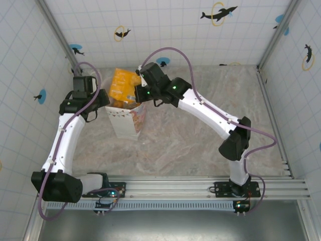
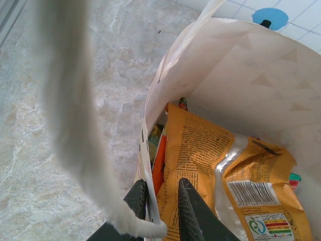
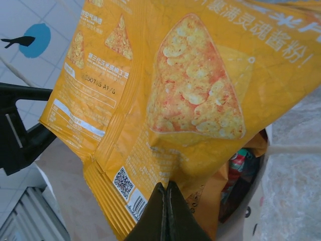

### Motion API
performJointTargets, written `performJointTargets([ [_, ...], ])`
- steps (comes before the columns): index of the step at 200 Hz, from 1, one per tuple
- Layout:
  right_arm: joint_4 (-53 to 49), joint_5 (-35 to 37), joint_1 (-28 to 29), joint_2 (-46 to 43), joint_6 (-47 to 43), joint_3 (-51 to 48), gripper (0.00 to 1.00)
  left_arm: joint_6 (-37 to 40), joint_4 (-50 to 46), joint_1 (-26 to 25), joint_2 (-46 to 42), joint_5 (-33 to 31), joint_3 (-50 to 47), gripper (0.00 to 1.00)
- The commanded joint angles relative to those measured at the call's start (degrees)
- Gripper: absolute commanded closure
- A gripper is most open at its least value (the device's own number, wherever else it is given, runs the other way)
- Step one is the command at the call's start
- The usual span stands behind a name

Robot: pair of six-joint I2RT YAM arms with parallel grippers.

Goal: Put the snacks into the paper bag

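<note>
Pinching the bag [image 2: 241,65] rim, the left gripper [image 2: 160,185] props the mouth wide while the right gripper [image 3: 165,188] clamps the orange packet [image 3: 190,100] above it, and released this high it could flop over the rim onto the table [image 1: 200,140].

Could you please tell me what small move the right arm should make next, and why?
Probably lower the right gripper slightly and open it: it pinches the orange-yellow foil snack packet by one edge over the mouth of the white paper carrier bag, whose rim the left gripper holds pinched, with other packets inside.
</note>
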Motion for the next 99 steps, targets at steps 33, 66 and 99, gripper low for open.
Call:
performJointTargets([
  [33,-1.5,-0.3,1.4,1.1,-1.0,4.3,0.70,0.9,-2.5,0.4,-2.1,-4.6,2.4,0.75],
  [66,-1.2,2.0,1.4,-1.6,-2.5,4.2,0.66,1.0,-3.1,0.4,-2.5,-4.7,3.9,0.62],
  [99,1.9,2.3,1.4,-7.4,-3.4,0.6,0.64,0.8,-1.6,0.5,-2.4,-2.4,6.0,0.50],
])
